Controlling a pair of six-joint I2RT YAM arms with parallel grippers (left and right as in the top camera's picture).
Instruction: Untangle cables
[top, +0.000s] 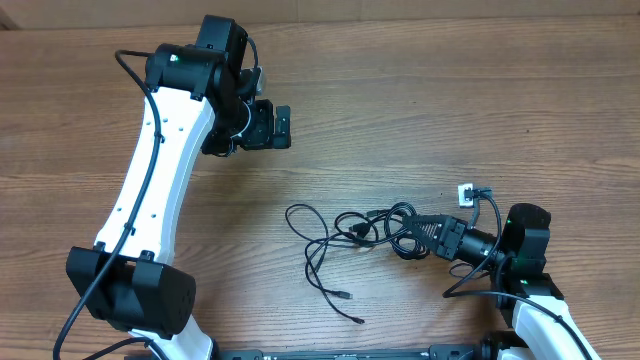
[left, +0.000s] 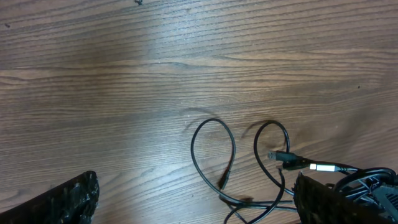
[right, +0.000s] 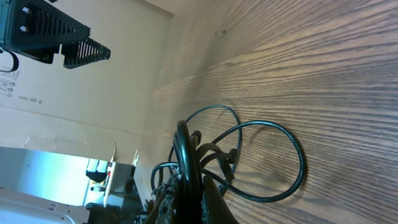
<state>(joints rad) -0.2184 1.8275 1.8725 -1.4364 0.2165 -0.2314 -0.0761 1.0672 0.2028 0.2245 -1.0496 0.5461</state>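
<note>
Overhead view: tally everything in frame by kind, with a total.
robot arms: 2 (left arm, right arm)
cable tangle: 1, cords too knotted to count apart
total: 3

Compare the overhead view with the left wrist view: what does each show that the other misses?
Only overhead: both arms whole, with the left gripper open and well away from the cables, the right gripper shut on the knotted bundle, and two loose ends trailing toward the near edge.
Only left wrist: a silver-tipped plug seen up close, beside a black plug end.
Both: two open cable loops lying flat on the wooden table.
</note>
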